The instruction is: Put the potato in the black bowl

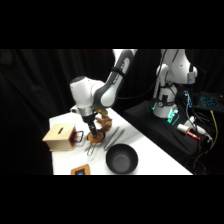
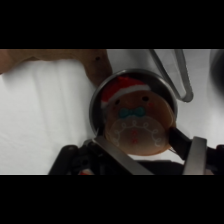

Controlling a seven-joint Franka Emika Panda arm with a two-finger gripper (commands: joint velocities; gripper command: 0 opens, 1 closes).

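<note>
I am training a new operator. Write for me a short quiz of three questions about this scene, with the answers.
1. True or false: in the side view, the claw hangs directly over the black bowl.
2. What lies on the table between the claw and the black bowl? A) metal tongs B) a sponge C) a cup
3. Fill in: in the wrist view, the round figure below the claw wears a ___ hat.

Key: 1 false, it is near the wooden box; 2 A; 3 red.
</note>
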